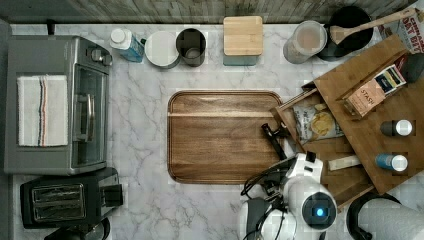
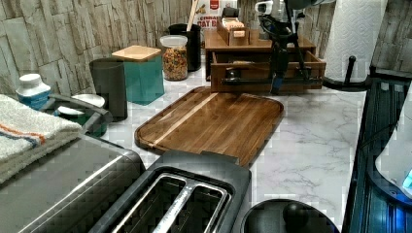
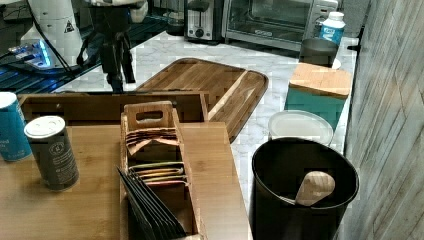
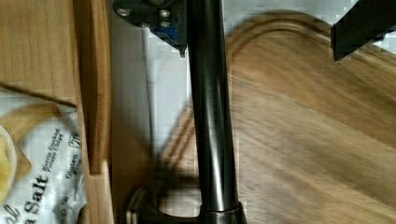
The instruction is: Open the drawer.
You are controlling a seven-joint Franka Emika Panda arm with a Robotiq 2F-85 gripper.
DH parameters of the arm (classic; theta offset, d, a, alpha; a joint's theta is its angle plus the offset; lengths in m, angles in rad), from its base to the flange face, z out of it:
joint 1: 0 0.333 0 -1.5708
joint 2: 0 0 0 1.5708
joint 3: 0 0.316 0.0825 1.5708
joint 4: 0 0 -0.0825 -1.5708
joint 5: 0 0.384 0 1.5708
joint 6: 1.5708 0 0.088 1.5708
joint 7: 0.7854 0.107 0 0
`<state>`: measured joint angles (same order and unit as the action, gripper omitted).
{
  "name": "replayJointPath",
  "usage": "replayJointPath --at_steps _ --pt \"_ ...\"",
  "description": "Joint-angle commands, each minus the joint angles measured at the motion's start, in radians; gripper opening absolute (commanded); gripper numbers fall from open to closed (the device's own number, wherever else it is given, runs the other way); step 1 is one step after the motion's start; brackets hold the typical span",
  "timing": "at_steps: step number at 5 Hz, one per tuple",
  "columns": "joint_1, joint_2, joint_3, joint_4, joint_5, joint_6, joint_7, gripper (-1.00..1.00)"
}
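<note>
The tool [image 4: 261,32] sits right over the black bar handle [image 4: 210,116], and in the wrist view its fingers are spread wide: one dark finger [image 4: 154,16] just beside the bar on the drawer side, the other [image 4: 364,23] well out over the tray, neither one pressing the metal. Released, then, nothing held. In the left view the tool [image 2: 278,73] hangs down in front of the drawer [image 2: 265,73], at the bar. And look at the drawer [image 1: 320,150] from the top view: it's already slid well out of the wooden cabinet [image 1: 380,115], a chip bag [image 1: 317,122] plainly lying inside, the drawer front nearly reaching the wooden tray [image 1: 220,137] on the marble desk [image 1: 140,125].

My read: the pull looks done or close to it, and this is the letting-go stage. If more opening is wanted, the next move calls for closing on the bar again and drawing straight toward the tray. Otherwise, lift clear without snagging the handle.
</note>
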<state>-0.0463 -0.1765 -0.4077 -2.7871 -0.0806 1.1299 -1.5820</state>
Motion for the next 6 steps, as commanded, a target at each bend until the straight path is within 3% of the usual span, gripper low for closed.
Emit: replayJointPath --at_steps 1,2,3,6 --pt "0.082 -0.110 0.099 -0.144 -0.026 -0.041 0.132 1.00" --pt "0.112 -0.114 0.110 -0.093 0.048 -0.179 0.127 1.00" --pt "0.058 -0.283 0.219 -0.203 -0.087 -0.074 0.337 1.00" --pt "0.067 -0.283 0.207 -0.202 -0.097 -0.074 0.345 1.00"
